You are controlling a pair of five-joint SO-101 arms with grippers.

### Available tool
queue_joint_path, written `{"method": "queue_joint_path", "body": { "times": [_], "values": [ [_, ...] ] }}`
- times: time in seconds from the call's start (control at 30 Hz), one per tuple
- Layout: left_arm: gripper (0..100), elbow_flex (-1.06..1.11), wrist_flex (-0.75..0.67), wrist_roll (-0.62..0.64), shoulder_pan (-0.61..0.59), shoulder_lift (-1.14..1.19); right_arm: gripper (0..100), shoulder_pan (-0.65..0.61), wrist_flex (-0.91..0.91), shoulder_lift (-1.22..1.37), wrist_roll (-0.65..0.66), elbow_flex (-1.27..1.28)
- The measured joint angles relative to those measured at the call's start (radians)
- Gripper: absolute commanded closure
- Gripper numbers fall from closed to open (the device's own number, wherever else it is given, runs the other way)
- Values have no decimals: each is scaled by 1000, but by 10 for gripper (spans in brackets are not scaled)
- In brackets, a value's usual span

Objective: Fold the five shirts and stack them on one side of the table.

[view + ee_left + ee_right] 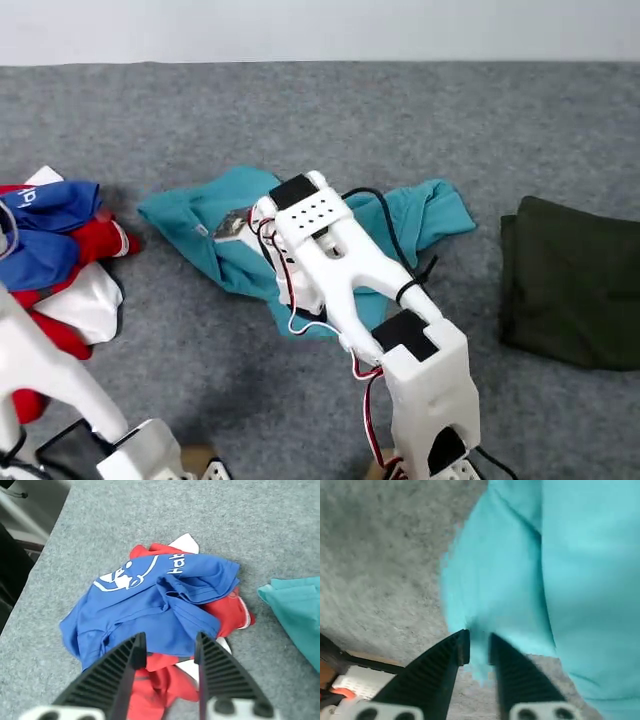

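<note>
A teal shirt (200, 218) lies crumpled in the middle of the grey table. The right arm (320, 240) reaches over it, and my right gripper (479, 647) is opening at an edge of the teal shirt (560, 570), down at the table. At the far left a pile holds a blue shirt (50, 215), a red shirt (100, 240) and a white one (85, 300). My left gripper (170, 637) hangs open high above the blue shirt (150, 600), with nothing between its fingers. A dark green shirt (575, 280) lies folded at the right.
Grey carpet-like cloth (330, 110) covers the table, with bare room along the back and between the teal shirt and the green one. The left arm's white base (60, 390) stands at the front left. The table's left edge (30, 570) runs close to the pile.
</note>
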Motion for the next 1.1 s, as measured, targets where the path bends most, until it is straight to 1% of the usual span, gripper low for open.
{"method": "queue_joint_path", "body": {
  "times": [0.1, 0.43, 0.6, 0.83, 0.97, 1.03, 1.1],
  "values": [
    [834, 0, 0, 0, 17, 0, 745, 2, 0, -32, -37, 34],
    [834, 0, 0, 0, 20, 0, 744, 2, 0, -163, -38, 298],
    [834, 0, 0, 0, 20, 0, 744, 2, -12, -163, -58, 345],
    [834, 38, 0, 0, 20, 0, 745, 2, -124, -40, -104, 350],
    [834, 68, -8, 0, 20, 0, 746, -2, -124, 29, -110, 330],
    [834, 74, -15, 0, 18, 0, 780, -2, -124, 64, -112, 327],
    [834, 74, -21, 0, 18, 0, 863, -3, -124, 74, -112, 322]
  ]
}}
